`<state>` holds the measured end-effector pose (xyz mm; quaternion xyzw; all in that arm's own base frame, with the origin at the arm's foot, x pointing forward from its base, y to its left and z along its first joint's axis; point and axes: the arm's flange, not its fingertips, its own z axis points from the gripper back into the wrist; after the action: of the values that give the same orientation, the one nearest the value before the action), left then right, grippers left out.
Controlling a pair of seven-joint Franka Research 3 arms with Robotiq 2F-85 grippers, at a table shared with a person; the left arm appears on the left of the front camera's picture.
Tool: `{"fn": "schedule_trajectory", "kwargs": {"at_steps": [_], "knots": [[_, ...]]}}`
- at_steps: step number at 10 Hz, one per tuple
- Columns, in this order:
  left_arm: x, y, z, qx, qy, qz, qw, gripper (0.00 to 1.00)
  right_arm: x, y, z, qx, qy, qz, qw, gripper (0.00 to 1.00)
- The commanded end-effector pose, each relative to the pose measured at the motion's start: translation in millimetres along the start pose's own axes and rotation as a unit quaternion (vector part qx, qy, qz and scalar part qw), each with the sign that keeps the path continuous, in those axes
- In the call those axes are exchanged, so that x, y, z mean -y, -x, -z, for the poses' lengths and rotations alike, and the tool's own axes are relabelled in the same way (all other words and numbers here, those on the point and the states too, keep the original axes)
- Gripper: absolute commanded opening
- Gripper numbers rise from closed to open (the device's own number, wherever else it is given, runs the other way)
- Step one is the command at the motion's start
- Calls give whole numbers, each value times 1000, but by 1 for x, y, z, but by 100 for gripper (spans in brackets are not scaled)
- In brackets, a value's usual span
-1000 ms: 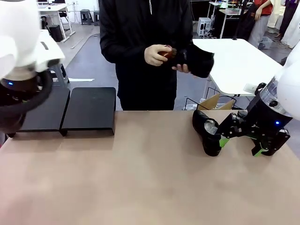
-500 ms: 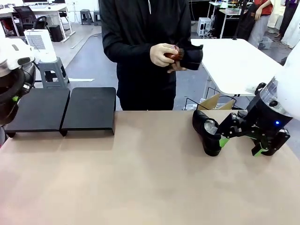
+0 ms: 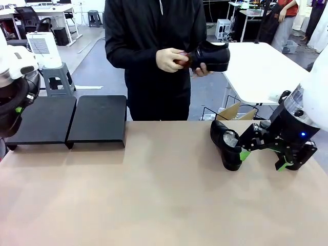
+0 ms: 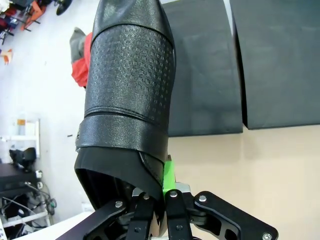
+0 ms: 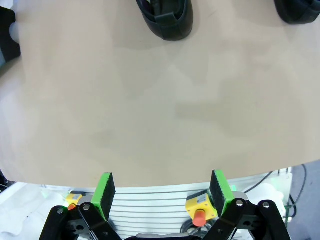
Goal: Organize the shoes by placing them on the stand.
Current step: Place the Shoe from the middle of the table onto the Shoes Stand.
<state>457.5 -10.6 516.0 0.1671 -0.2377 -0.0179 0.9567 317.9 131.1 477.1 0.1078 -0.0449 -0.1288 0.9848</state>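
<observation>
Nearest, the right gripper (image 5: 162,194) hangs at an edge of the table (image 5: 150,125), jaws wide apart and empty. Below that edge sits a yellow box with a red button (image 5: 199,210). Ahead of its pads, bare tan top runs to a shoe (image 5: 165,17) lying clear of them. From the front this gripper (image 3: 263,159) is well above the right side, with the shoe (image 3: 225,144) just to its left. The near half and middle of the table (image 3: 154,195) lie open from side to side. At the left, the left gripper (image 4: 165,195) is clamped shut on the collar of a second shoe (image 4: 127,95), held in the air pointing away from it, beside the outer edge of the stand (image 4: 205,75). The stand (image 3: 97,119) sits at the far left of the table, its two panels open on top. Beyond the far edge a person holds a third shoe (image 3: 211,55) in one hand and a reddish brush (image 3: 182,57) in the other, at chest height. Behind are grey floor, a white table (image 3: 261,69) and a stool (image 3: 54,77).
</observation>
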Motion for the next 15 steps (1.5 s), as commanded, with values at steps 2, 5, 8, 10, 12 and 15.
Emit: {"fn": "schedule_trajectory", "kwargs": {"at_steps": [2, 5, 8, 10, 12, 15], "knots": [[0, 0, 0, 0, 0, 0, 1000, 0, -1, -3, -1, -1, -8, -9, 1000, 100], [-13, -27, 50, 37, 3, -32, 999, 0, -1, -3, -1, -1, -8, -9, 1000, 100], [-26, -46, 86, 38, 12, -6, 999, 0, -1, -3, -1, -1, -8, -9, 1000, 100], [-27, -53, 105, 41, 7, 7, 999, 0, -1, -3, -1, -1, -8, -9, 1000, 100], [-26, -57, 116, 39, 10, 7, 999, 0, -1, -3, -1, -1, -8, -9, 1000, 100], [-28, -55, 130, 44, 14, -15, 999, 0, -1, -3, -1, -1, -8, -9, 1000, 100]]}}
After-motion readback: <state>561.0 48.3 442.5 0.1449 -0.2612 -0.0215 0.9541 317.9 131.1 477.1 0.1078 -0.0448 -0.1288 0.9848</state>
